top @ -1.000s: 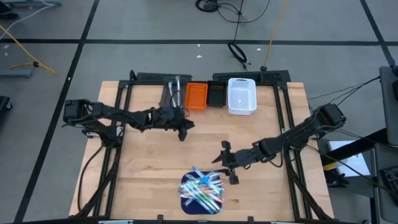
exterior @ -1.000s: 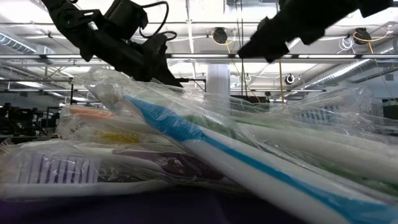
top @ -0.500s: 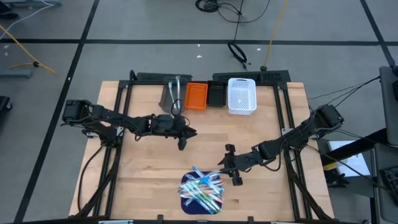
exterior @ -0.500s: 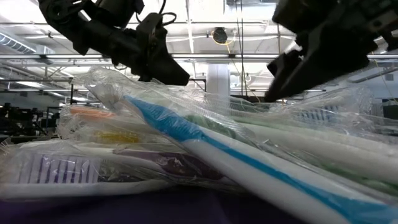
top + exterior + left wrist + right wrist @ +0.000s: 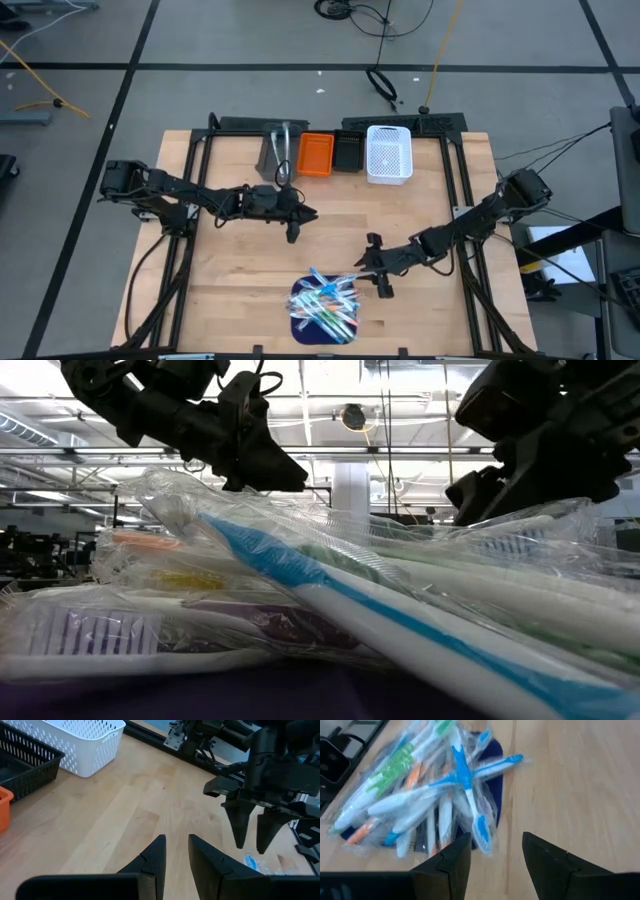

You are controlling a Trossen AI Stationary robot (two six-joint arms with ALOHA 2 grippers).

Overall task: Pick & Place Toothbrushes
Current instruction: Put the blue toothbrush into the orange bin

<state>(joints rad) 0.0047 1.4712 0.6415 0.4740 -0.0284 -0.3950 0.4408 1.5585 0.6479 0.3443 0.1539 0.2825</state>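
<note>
Clear plastic sleeves wrap the toothbrushes (image 5: 326, 303), a crisscrossed heap of white, blue, green and orange-handled sticks lying on a dark blue mat (image 5: 304, 322) at the near edge of the wooden table (image 5: 230, 270); no brand or wording on the wrappers can be read. At left, the left gripper (image 5: 293, 224) hangs over bare wood near the middle of the table, well apart from the heap, its fingers (image 5: 152, 857) parted by a narrow gap with nothing between them. Along the far edge stand a grey bin (image 5: 275, 152), an orange bin (image 5: 316, 155), a black bin (image 5: 347, 153) and a white basket (image 5: 389, 154). At right, the right gripper (image 5: 374, 269) sits just beside the heap's upper right corner, fingers (image 5: 451, 857) partly open and empty, pointing at a blue-and-white brush (image 5: 468, 790) that lies across the top of the pile.
</note>
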